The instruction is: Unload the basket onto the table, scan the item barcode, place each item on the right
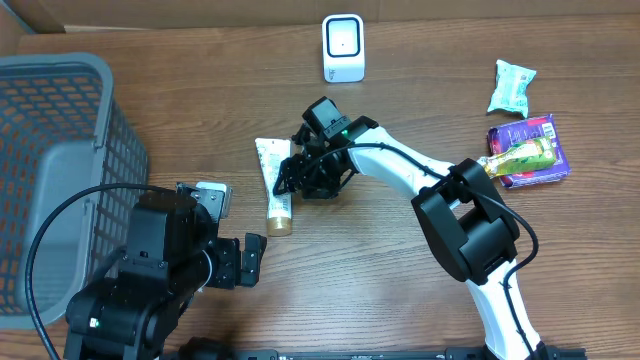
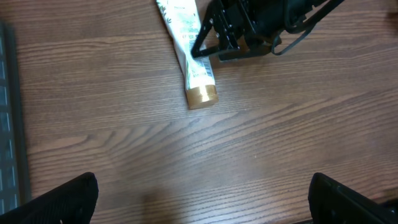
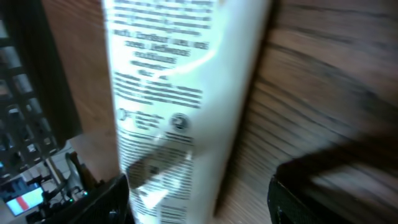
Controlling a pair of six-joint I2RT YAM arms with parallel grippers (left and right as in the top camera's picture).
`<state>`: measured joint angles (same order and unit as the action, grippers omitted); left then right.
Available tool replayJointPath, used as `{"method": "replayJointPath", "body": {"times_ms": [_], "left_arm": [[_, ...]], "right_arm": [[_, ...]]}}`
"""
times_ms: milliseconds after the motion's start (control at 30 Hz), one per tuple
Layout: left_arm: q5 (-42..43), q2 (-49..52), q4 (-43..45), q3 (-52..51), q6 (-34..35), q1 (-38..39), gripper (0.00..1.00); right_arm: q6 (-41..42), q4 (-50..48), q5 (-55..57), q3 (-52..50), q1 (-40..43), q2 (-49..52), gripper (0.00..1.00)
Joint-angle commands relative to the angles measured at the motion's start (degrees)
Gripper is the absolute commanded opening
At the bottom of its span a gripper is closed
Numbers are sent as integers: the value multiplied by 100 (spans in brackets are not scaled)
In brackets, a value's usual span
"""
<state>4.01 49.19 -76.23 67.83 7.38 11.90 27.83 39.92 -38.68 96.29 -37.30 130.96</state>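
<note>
The right claw [image 1: 292, 175] is standing open astride the white tube [image 1: 273, 185], which is lying flat on the surface [image 1: 360, 285] with its gold cap toward the robot. One finger is sitting just beside the tube's edge and the other apart, so centring before closing is advisable. A gentle mid-body grip is preferable, leaving the print, too blurred to locate the barcode, facing the white scanner [image 1: 343, 48]. The left claw [image 2: 202, 202] is hanging wide open and empty.
</note>
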Motion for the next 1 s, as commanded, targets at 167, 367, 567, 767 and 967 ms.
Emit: {"method": "replayJointPath", "body": {"times_ms": [167, 367, 567, 767, 967], "left_arm": [[-61, -7, 17, 9, 55, -26, 100], [-61, -7, 17, 9, 55, -26, 99], [-61, -7, 17, 9, 55, -26, 99], [-61, -7, 17, 9, 55, -26, 99], [-61, -7, 17, 9, 55, -26, 100]], "right_arm": [[542, -509, -31, -291, -210, 122, 72], [1071, -739, 579, -671, -219, 122, 52], [1067, -730, 647, -691, -181, 116, 18], [439, -42, 1036, -404, 9, -125, 14], [-901, 1211, 3008, 153, 116, -588, 26]]}}
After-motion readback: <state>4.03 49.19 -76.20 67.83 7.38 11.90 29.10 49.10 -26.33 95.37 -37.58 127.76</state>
